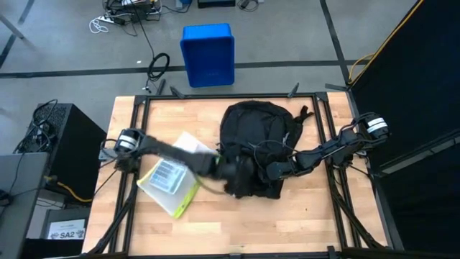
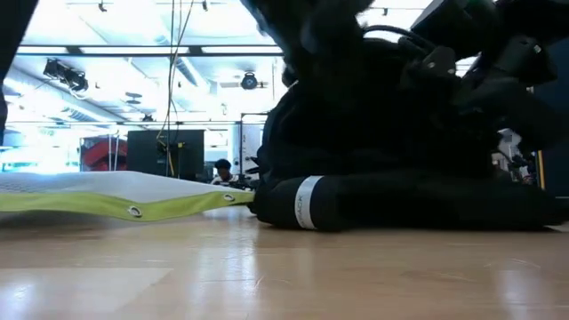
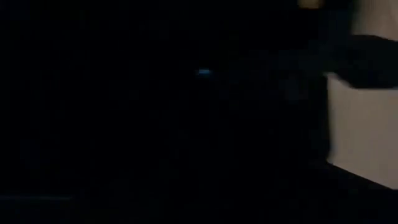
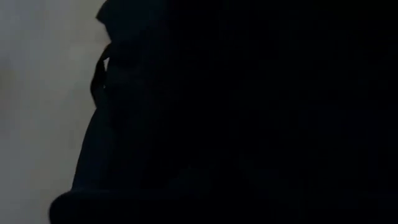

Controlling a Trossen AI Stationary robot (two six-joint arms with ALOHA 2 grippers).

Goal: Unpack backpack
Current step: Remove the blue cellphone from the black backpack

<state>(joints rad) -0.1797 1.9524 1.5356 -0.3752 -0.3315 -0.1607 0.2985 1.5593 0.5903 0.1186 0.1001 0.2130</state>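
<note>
Your wooden table (image 1: pixel 302 216) stands on a grey floor, with a blue bin (image 1: pixel 208 54) beyond its far edge. A flat clear pouch with yellow-green trim (image 1: pixel 169 183) lies left of centre. Your left gripper (image 1: pixel 233 175) is buried in the backpack (image 1: pixel 251 133) at mid-table; its jaw state cannot be told. Your right gripper (image 1: pixel 271 171) is closed against the backpack's near right side.

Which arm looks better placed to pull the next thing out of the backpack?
Probably the left: its claw is at the backpack near edge, beside the pouch. The right claw is shut against the fabric.
</note>
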